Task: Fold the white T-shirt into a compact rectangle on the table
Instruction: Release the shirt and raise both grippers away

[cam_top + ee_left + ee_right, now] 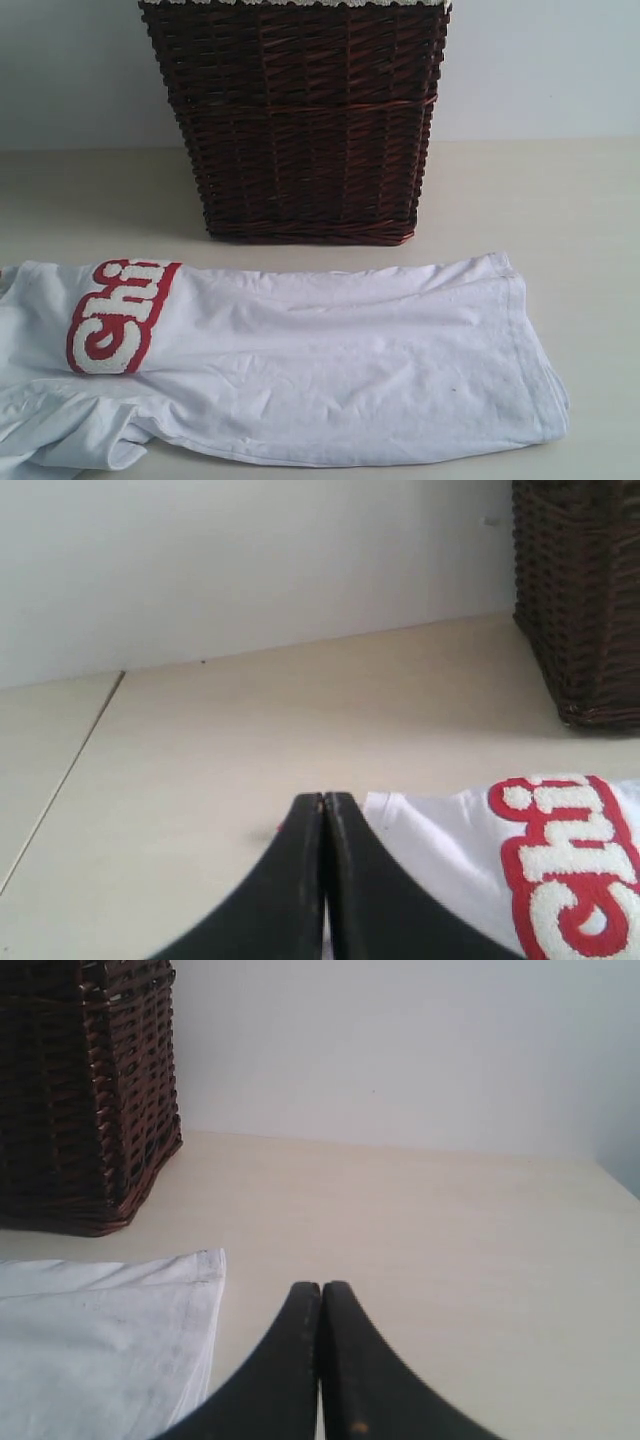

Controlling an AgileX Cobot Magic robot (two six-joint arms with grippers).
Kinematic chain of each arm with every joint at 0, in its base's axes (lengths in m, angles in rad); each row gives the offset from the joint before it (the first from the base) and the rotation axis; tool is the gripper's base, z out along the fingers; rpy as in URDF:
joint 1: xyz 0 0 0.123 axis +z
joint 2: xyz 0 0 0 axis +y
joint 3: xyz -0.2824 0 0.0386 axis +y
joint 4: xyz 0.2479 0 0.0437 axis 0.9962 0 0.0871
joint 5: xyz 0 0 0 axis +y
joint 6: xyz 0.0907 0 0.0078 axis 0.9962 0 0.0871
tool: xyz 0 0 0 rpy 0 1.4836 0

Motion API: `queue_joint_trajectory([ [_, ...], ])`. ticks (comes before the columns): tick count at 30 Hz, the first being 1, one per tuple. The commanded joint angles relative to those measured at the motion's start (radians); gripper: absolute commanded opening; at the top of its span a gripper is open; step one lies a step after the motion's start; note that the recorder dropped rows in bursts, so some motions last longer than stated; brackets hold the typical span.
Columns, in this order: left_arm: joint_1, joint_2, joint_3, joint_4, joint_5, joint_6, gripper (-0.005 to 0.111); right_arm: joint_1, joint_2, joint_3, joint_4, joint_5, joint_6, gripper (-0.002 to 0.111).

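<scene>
**Plainly empty: both claws shut, shirt lying between them**

The left gripper (325, 800) has its jaws pressed flat together, with no cloth seen between them. The right gripper (321, 1288) is likewise closed tight on nothing. Both hang well above the table (580, 200), each off one end of the garment. I judge this to be a pause between folds, not a grip in progress.

From the left claw, the white T-shirt (440, 850) begins just beside the tips, on the side toward the wicker basket (585, 600), with its red-outlined lettering (570, 865) a little farther along. From the right claw, the hem corner (205, 1270) lies near but apart, again on the basket's side.

In the exterior view neither claw shows. The shirt lies as a long band across the table, the lettering at its 9 o'clock end and the hem at 3 o'clock. Loose cloth is bunched at 7 o'clock. The basket stands at the shirt's 12 o'clock, not touching it. The band looks narrowed lengthwise already, so the ends probably need bringing together next.
</scene>
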Motion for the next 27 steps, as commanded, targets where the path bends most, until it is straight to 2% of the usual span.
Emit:
queue_joint_trajectory([
  [1,0.004,-0.004,0.001,-0.014,0.005,-0.004,0.0,0.037,-0.006,0.004,0.008,-0.011,0.004,0.0],
  [5,0.004,-0.004,0.001,-0.014,0.005,-0.004,0.0,0.132,-0.006,0.004,0.008,-0.011,0.004,0.0],
  [8,0.004,-0.004,0.001,-0.031,0.005,-0.004,0.0,0.154,-0.006,0.004,0.008,-0.011,0.004,0.0],
  [27,0.004,-0.004,0.001,-0.034,0.005,-0.004,0.0,0.153,-0.006,0.004,0.008,-0.011,0.004,0.0],
])
